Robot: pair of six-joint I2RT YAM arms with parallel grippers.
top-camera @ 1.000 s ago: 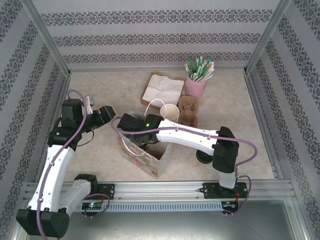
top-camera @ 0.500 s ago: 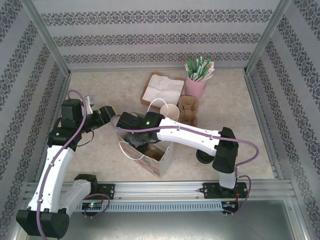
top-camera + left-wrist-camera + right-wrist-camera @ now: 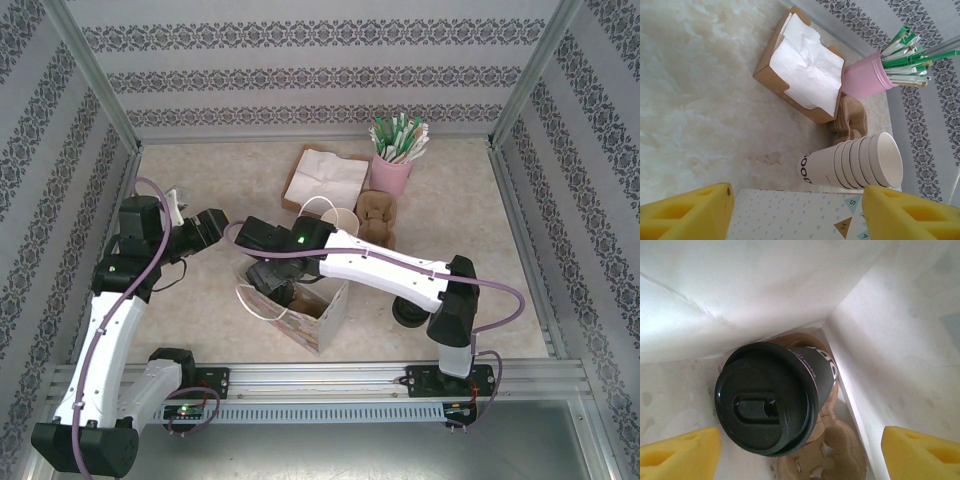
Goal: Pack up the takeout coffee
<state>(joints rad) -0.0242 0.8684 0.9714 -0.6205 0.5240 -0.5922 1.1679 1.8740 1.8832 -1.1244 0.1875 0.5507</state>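
One lidded cup to report, and it's down inside the paper bag (image 3: 310,325) at the near middle of the table (image 3: 200,180). On your right wrist camera the takeout coffee (image 3: 767,402) sits on the bag's floor, tucked into a corner of the white walls. Its black sip lid faces up at the lens, and a brown cardboard piece (image 3: 845,460) lies under it.

Your right gripper (image 3: 800,455) is reaching down into the bag's mouth with the jaws released and spread wide. The yellow fingers (image 3: 680,455) sit off to either side of the cup, not touching it.

A bit farther and to the left, your left gripper (image 3: 205,228) hovers beside the bag. Its jaws are apart too, with nothing pinched between them.

Just past the bag stands a stack of lidless paper cups (image 3: 338,222), with a brown cardboard stack (image 3: 377,218) right beside it. Farther back you've got the napkin box (image 3: 325,178). To its right, near the far wall, is the pink cup (image 3: 392,172) stuffed with green and white sticks.
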